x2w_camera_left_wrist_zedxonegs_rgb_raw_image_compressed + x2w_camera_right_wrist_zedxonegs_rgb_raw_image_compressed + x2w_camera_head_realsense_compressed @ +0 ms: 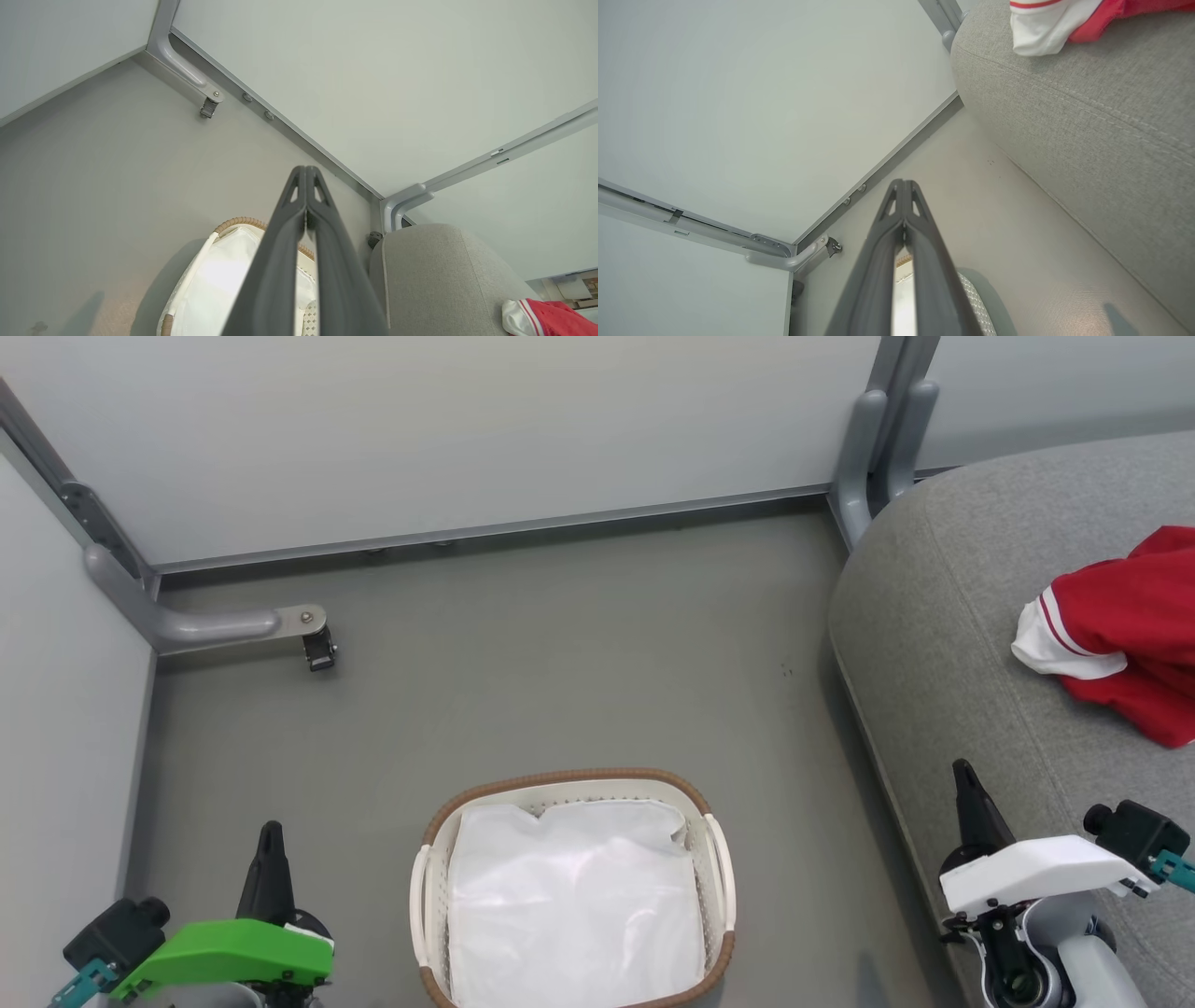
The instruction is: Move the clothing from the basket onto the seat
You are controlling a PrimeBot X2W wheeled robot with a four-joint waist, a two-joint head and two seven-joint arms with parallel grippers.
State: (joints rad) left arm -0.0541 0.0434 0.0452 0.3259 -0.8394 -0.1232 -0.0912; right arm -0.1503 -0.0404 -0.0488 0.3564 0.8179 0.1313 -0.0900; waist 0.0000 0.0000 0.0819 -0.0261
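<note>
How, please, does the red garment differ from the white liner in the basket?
The bright red, white-trimmed garment lies bunched on the grey fabric seat; the plain white liner sheet lies spread inside the cream perforated plastic basket. The garment is mostly red, the liner sheet all white. Both look soft.

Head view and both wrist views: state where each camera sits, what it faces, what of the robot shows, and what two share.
Head view: on the head, facing down at floor, basket and seat; shut left gripper lower left, shut right gripper lower right.
Left wrist view: left wrist, facing along its own fingers over the basket toward a wall corner.
Right wrist view: right wrist, facing along its own fingers beside the seat.
Shared: all three show the clothing on the seat.
</note>
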